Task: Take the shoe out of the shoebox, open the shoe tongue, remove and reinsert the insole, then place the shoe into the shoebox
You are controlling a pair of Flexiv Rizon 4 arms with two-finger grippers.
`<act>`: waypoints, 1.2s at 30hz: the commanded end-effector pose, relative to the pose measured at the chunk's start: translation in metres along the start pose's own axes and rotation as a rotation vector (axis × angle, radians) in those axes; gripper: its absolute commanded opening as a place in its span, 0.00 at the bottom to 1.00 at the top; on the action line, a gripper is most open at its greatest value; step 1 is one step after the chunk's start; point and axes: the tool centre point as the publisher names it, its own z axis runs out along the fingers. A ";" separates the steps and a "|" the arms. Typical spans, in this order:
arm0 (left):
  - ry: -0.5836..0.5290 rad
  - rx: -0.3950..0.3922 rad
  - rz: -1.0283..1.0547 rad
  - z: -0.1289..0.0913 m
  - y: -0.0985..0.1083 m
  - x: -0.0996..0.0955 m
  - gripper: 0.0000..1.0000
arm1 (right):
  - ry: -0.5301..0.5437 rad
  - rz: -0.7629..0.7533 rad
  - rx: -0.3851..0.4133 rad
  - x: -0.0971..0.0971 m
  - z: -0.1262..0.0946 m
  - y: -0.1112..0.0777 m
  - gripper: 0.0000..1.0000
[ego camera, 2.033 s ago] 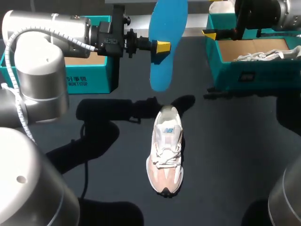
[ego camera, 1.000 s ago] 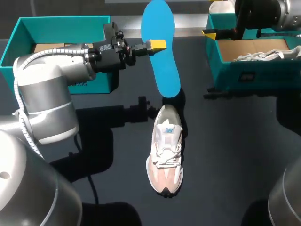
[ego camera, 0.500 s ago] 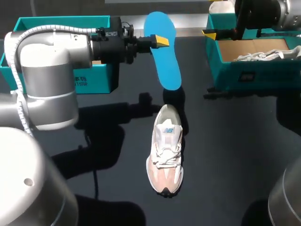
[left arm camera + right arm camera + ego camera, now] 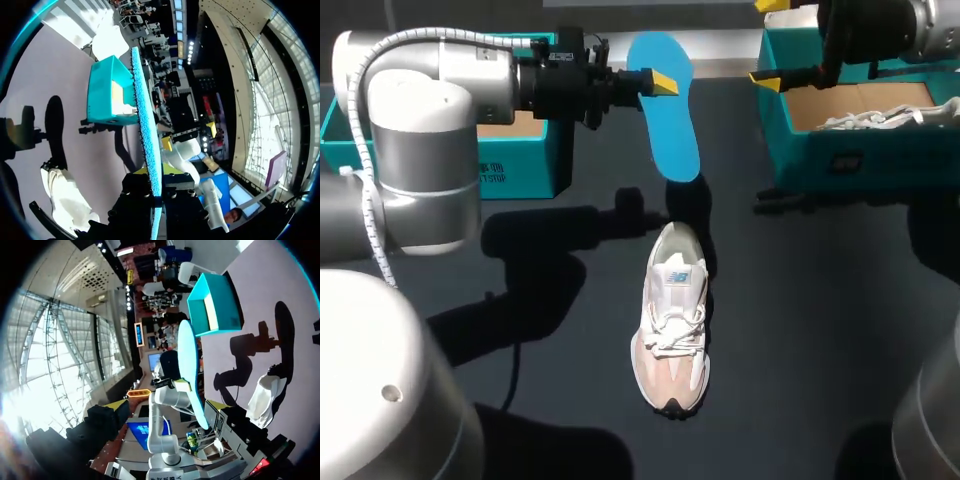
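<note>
Our left gripper is closed on the blue insole, pinching one edge near its far end. The insole hangs above the table, long axis far to near, almost in line with the shoe, which lies heel far, toe near. Its near end is just beyond the heel opening. Our right gripper, wide open and empty, is by the right shoebox.

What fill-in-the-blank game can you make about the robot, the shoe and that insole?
The left arm has its jaws shut on a ___ insole.
The shoe lies on the ___, outside any box.
There are ___ teal shoeboxes.
Missing words: blue, table, two.
</note>
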 end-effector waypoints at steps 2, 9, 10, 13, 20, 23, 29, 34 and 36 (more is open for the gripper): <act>0.002 0.000 0.000 0.002 0.000 -0.001 0.00 | -0.346 -0.027 -0.081 0.024 -0.003 -0.010 1.00; 0.002 0.000 0.000 0.002 0.000 -0.001 0.00 | -0.669 -0.135 -0.004 0.040 0.007 -0.021 1.00; 0.002 0.000 0.000 0.002 0.000 -0.001 0.00 | -0.691 -0.171 0.000 0.046 0.008 -0.022 1.00; 0.002 0.000 0.000 0.002 0.000 -0.001 0.00 | -0.691 -0.171 0.000 0.046 0.008 -0.022 1.00; 0.002 0.000 0.000 0.002 0.000 -0.001 0.00 | -0.691 -0.171 0.000 0.046 0.008 -0.022 1.00; 0.002 0.000 0.000 0.002 0.000 -0.001 0.00 | -0.711 -0.165 -0.016 0.046 0.016 -0.022 1.00; 0.002 0.000 0.000 0.002 0.000 -0.001 0.00 | -0.834 -0.174 -0.102 0.035 0.058 -0.021 1.00; 0.002 0.000 0.000 0.002 0.000 -0.001 0.00 | -0.912 -0.161 -0.173 0.032 0.077 -0.018 1.00; 0.002 0.000 0.000 0.002 0.000 -0.001 0.00 | -0.939 -0.156 -0.175 0.033 0.081 -0.018 1.00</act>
